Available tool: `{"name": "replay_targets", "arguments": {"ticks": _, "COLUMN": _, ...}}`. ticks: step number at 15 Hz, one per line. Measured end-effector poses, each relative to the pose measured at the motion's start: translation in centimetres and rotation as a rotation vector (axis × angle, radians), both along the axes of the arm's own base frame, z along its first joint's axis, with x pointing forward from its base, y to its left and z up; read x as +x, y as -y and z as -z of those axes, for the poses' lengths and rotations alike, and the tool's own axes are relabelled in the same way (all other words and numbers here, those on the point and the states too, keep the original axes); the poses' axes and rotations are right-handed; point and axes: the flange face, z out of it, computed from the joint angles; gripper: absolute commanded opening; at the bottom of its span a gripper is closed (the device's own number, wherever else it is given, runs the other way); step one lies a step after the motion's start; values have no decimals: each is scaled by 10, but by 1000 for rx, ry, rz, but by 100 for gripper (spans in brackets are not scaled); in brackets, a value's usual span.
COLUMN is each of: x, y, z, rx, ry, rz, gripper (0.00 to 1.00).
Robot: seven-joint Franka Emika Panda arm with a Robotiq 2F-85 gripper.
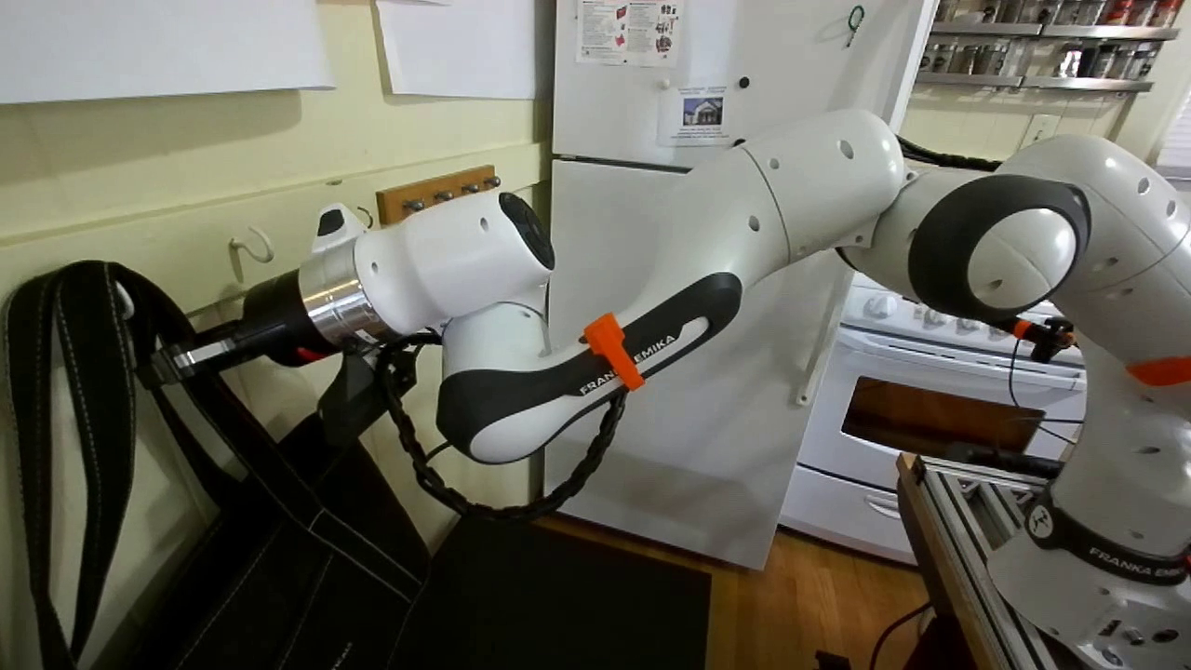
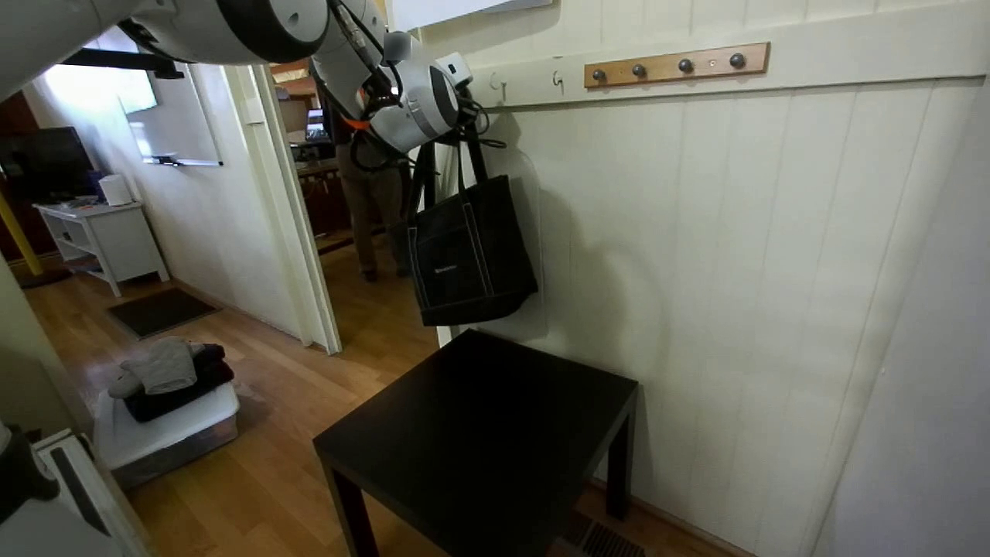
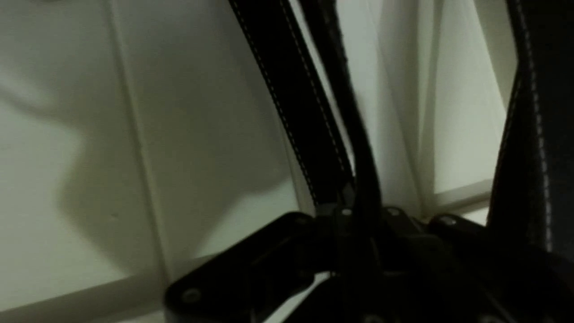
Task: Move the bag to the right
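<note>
The bag [image 1: 270,586] is a large black soft tote with white stitching and long looping straps. It hangs against the wall in both exterior views, above the black table [image 2: 479,441]; its body also shows in an exterior view [image 2: 472,255]. The straps loop up over a white hook [image 1: 126,302] at the far left. My gripper [image 1: 160,366] is at the straps, just below that hook. In the wrist view, my gripper [image 3: 354,215] has its fingers close together with a black strap [image 3: 291,89] running down between them. Dark fingers and dark strap blend, so the exact grip is hard to see.
An unused white hook [image 1: 253,247] is on the wall rail right of the bag. A wooden peg rack [image 2: 677,66] is further right. A fridge [image 1: 651,372] stands beyond it. A doorway edge [image 2: 298,216] is left of the bag.
</note>
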Motion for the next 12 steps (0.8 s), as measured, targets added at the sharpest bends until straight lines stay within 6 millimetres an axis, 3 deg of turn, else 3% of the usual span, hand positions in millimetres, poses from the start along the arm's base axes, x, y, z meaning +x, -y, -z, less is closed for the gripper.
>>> {"name": "replay_targets", "arguments": {"ticks": 8, "x": -3, "y": 28, "z": -49, "rx": -8, "ry": 60, "rz": 61, "gripper": 1}}
{"name": "replay_targets", "arguments": {"ticks": 12, "x": -11, "y": 38, "z": -60, "rx": -22, "ry": 49, "rz": 74, "gripper": 1}}
